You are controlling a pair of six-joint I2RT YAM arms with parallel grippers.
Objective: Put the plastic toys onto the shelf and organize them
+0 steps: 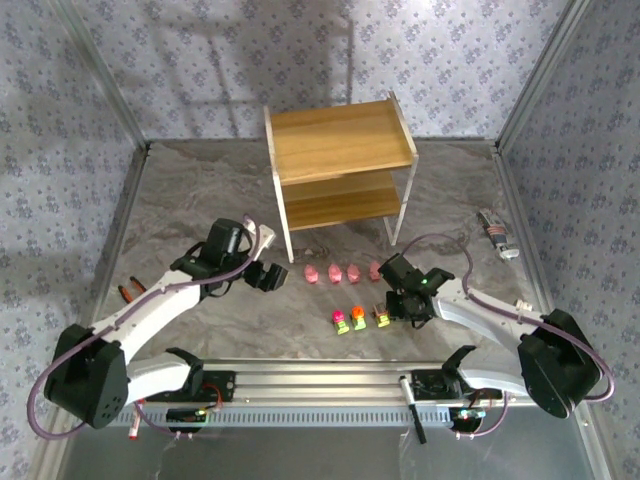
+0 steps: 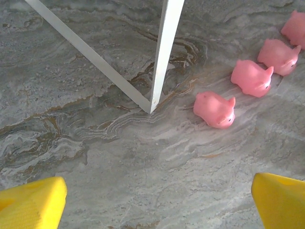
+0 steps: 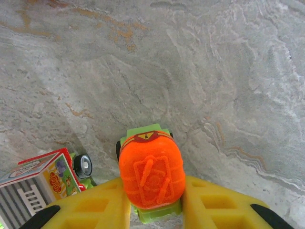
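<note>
From above, the shelf (image 1: 340, 165) stands far back on the bench (image 1: 200, 200), with the pink figures (image 1: 340, 272) in a row just near it and the cars (image 1: 350, 320) nearer still. At the left wrist, the left fingers (image 2: 33, 205) are spread wide, and the figures lie right of a shelf leg (image 2: 162, 52). At the right wrist, the right fingers (image 3: 209, 205) pinch an orange-topped car (image 3: 151, 174).

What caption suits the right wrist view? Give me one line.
Right end effector straddles an orange-topped green toy car on the marbled table, a second car alongside.
</note>
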